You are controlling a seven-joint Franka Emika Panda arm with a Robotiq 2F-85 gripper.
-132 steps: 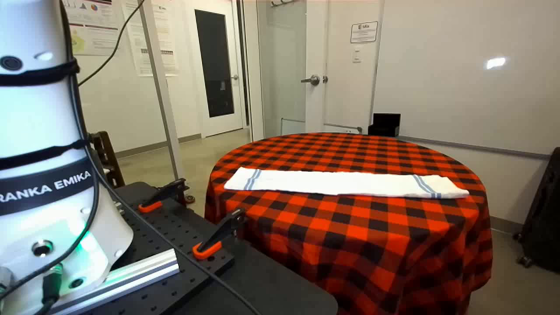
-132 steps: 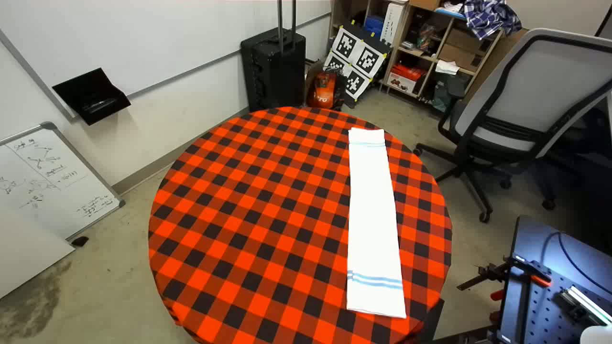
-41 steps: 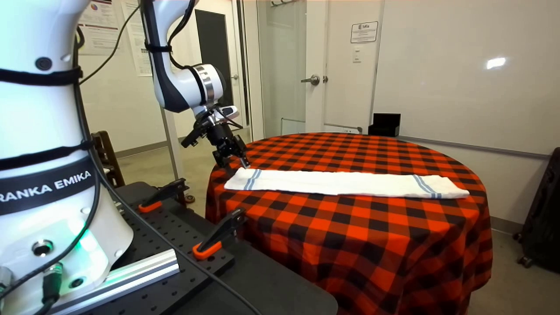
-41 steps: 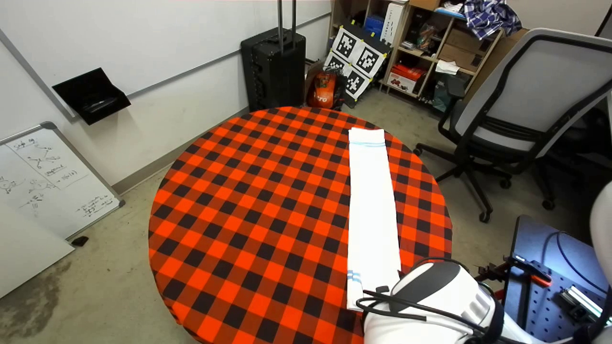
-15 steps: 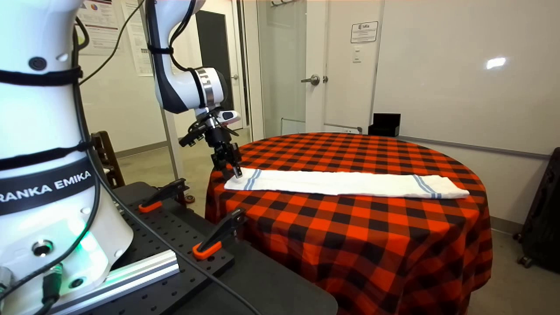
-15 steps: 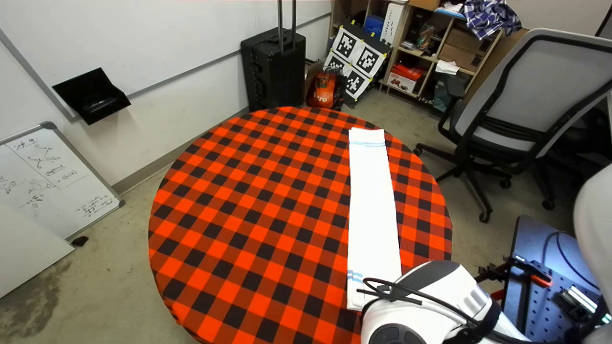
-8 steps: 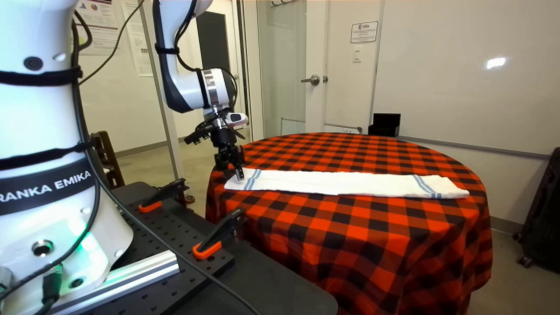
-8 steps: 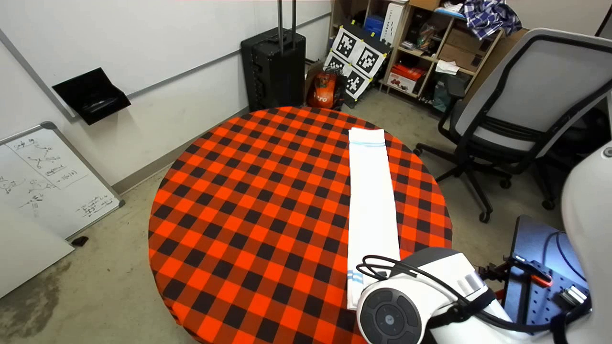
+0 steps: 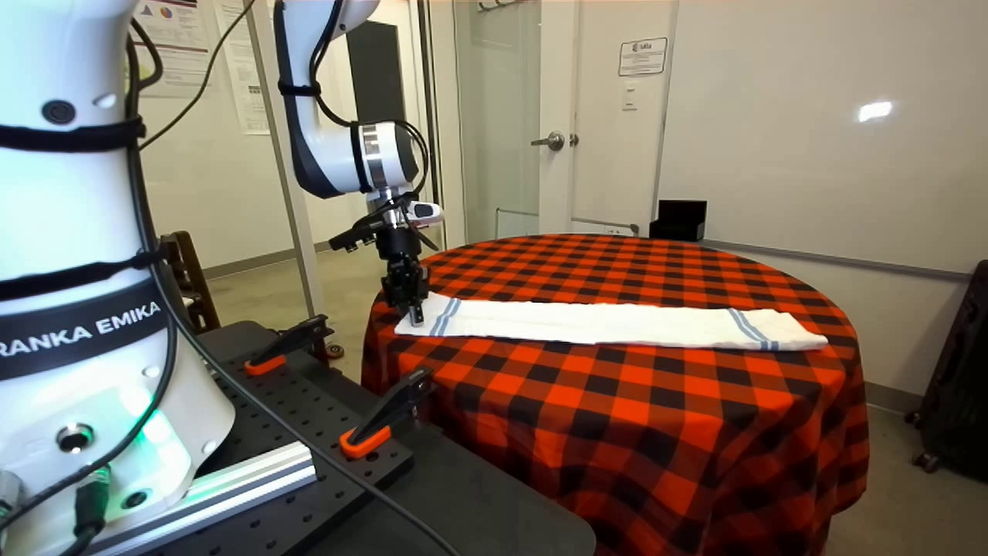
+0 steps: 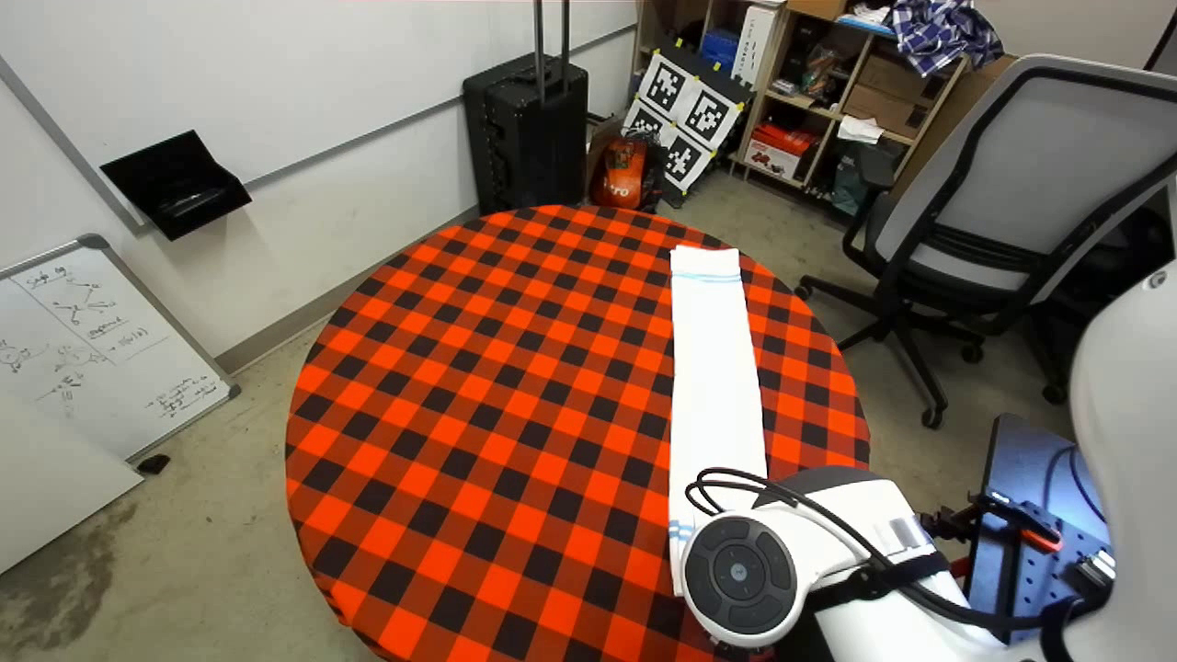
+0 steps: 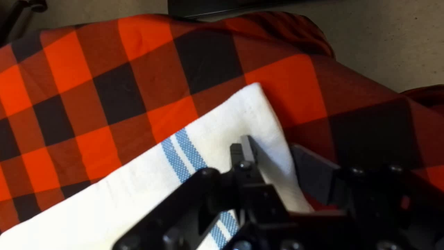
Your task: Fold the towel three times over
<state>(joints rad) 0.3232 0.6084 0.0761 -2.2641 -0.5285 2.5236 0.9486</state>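
Observation:
The towel (image 9: pixel 617 323), white with blue stripe pairs near both ends, lies as a long flat strip across the table in both exterior views. My gripper (image 9: pixel 411 310) points down at its end nearest the robot base. In the wrist view the gripper (image 11: pixel 272 148) has one finger (image 11: pixel 248 149) over the towel (image 11: pixel 121 201), past the stripes, and the other finger (image 11: pixel 314 173) just beyond the end edge. The towel's end stands slightly raised between them, with a gap still showing. The arm's white wrist (image 10: pixel 828 524) hides the gripper and that end in an exterior view.
A red-and-black checkered tablecloth (image 9: pixel 556 386) covers the round table. Beside it stands the black robot bench (image 9: pixel 478 479) with orange-tipped clamps (image 9: pixel 367 440). An office chair (image 10: pixel 1039 184) and a black case (image 10: pixel 524 138) stand around the table.
The arm has come into view and down to the towel's near end. Over the last second my gripper has become more upright and its fingers have drawn closer around the end edge.

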